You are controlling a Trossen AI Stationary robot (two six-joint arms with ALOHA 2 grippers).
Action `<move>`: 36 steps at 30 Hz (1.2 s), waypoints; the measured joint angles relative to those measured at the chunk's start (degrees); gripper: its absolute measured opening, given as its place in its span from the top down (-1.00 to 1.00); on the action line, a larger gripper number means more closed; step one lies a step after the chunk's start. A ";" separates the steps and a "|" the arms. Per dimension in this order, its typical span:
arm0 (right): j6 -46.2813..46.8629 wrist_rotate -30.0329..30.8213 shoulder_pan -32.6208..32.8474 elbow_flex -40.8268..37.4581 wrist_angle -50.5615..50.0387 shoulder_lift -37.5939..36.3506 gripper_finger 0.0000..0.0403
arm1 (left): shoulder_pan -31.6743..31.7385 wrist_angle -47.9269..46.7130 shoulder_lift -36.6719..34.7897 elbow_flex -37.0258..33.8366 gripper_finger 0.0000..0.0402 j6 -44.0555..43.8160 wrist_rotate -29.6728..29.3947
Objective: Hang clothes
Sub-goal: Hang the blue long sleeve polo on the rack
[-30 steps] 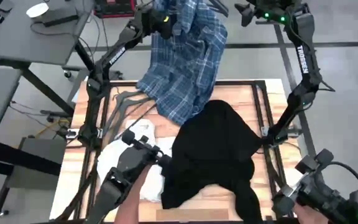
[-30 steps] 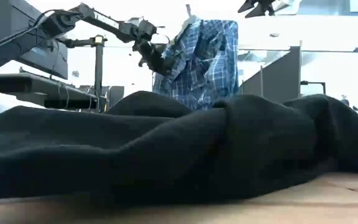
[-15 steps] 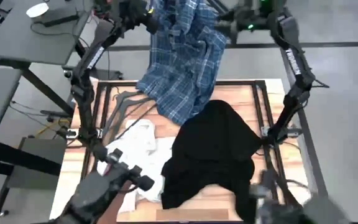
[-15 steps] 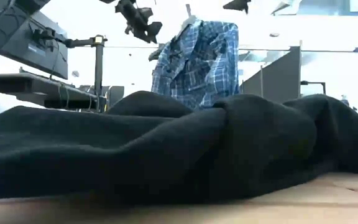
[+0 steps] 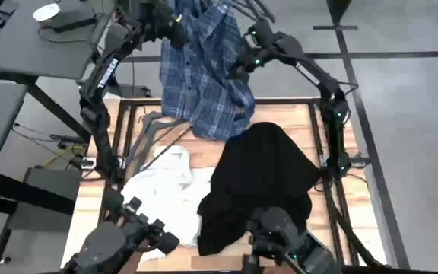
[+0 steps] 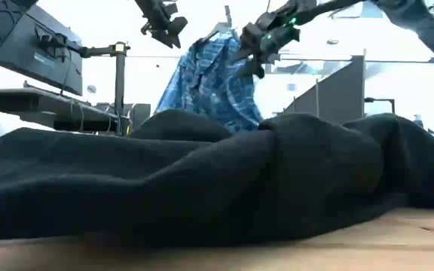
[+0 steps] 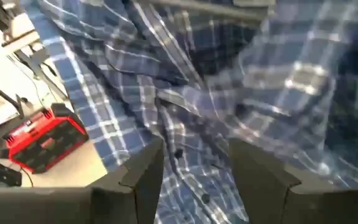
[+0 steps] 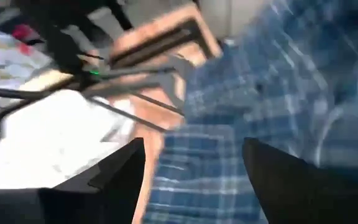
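The blue-and-white plaid shirt (image 5: 204, 72) hangs on a hanger above the table's far edge; the hanger's hook (image 6: 227, 11) shows in the low view. The black top (image 5: 261, 183) lies heaped on the table's middle right, and the white top (image 5: 162, 190) lies crumpled to its left. My left gripper (image 5: 175, 24) is open, high at the shirt's left shoulder, with plaid cloth just ahead of its fingers (image 7: 194, 155). My right gripper (image 5: 243, 61) is open at the shirt's right side (image 6: 251, 47). My right gripper stands tilted at the plaid shirt's right side (image 8: 241, 130), coming from the table's right. I cannot tell whether its open fingers touch the cloth. My left gripper has plaid cloth close ahead of its open fingers; I cannot tell whether it touches.
Spare dark hangers (image 5: 150, 125) lie on the table's far left by the black frame rail (image 5: 319, 129). A grey desk (image 5: 21, 46) stands off the table's left. A red box (image 7: 42, 137) sits beyond the shirt.
My right gripper has swung from the far right, toward the table's left and down, to the shirt's right side. My left gripper has risen. The shirt has swung toward the table's left and hangs skewed and narrower.
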 joint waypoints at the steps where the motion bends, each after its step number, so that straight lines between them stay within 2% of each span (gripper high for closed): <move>1: -0.01 0.80 -0.45 -0.01 0.07 -0.79 -0.27 | -0.08 -0.21 0.01 0.00 0.18 0.46 0.01; 6: -0.01 1.15 -2.02 0.10 1.17 -7.03 -0.27 | -0.21 0.14 0.01 0.00 0.18 2.06 0.14; 13: -0.96 0.91 -0.95 0.24 3.81 -16.27 -0.27 | -0.16 2.11 -0.02 0.00 0.18 3.56 0.10; 16: -1.88 0.63 0.23 0.26 4.09 -18.07 -0.27 | -0.16 2.11 -0.02 0.00 0.18 3.56 0.09; 20: -6.08 -4.06 2.99 0.25 4.24 -18.34 -0.27 | -0.16 2.11 -0.02 0.00 0.18 3.60 0.09; 23: -6.87 -4.11 4.50 0.16 4.70 -17.91 -0.27 | -0.16 1.91 -0.02 0.00 0.18 4.62 0.07; 25: -7.13 -0.98 4.59 0.10 4.94 -17.85 -0.27 | -0.16 0.83 -0.02 0.00 0.18 5.24 0.05; 30: -5.04 18.33 1.79 0.16 0.43 -20.33 -0.27 | -0.14 -2.81 -0.02 0.00 0.18 5.32 -0.06; 32: -2.87 24.19 0.55 0.21 -2.58 -21.00 -0.27 | -0.14 -3.36 -0.02 0.00 0.18 5.60 -0.06; 34: 0.94 27.72 -0.86 0.23 -5.56 -21.22 -0.27 | -0.15 -3.33 -0.02 0.00 0.18 6.25 -0.04; 36: 4.60 27.93 -1.86 0.21 -8.05 -21.20 -0.27 | -0.16 -2.87 -0.02 0.00 0.18 7.06 -0.04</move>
